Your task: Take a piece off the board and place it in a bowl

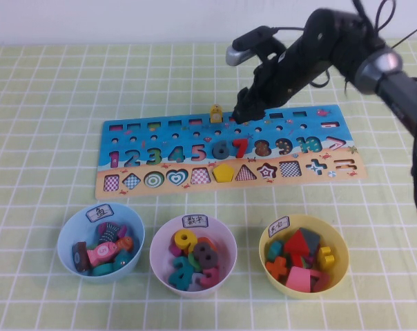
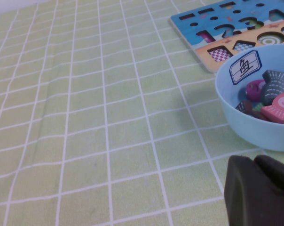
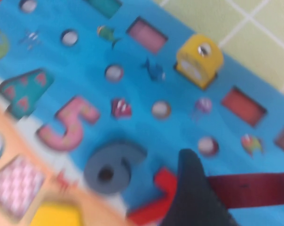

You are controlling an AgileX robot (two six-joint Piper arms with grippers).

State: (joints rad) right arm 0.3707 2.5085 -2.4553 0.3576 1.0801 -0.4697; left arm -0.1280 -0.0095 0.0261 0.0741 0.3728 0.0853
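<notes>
- The left hand (image 2: 259, 193) sits low on the near side of the board (image 1: 167, 138), beyond its left end and well apart from it. It shows only as dark rounded shapes, and it is closed.
- Around it the tabletop (image 1: 43, 138) lies wide and bare. It is a pale green cloth with a white grid and a few soft creases.
- Three round, smooth plastic bowls stand in a row just before the board's near edge, with narrow gaps of cloth between them.
- The pale blue bowl (image 1: 61, 243) is nearest the board's left end. It has a handwritten label on its rim and holds fish-shaped bits.
- The white bowl (image 1: 233, 247) holds numbers, and the yellow bowl (image 1: 343, 265) holds blocky shapes.
- The board lies flat. Its sandy near strip carries patterned cut-outs, and its blue part carries coloured numbers, round holes and a far row of rectangular slots.
- A small yellow piece (image 1: 215, 112) stands upright in one slot near the board's far edge.
- The right hand (image 1: 246, 110) hangs down over the far row, just beside the yellow piece and above the 6 and 7. Its grip state cannot be told.
- The red piece is not clearly seen: a dark red blur lies against the hand's tip in the right wrist view.
- Past the board's far edge, open cloth runs to the wall.
</notes>
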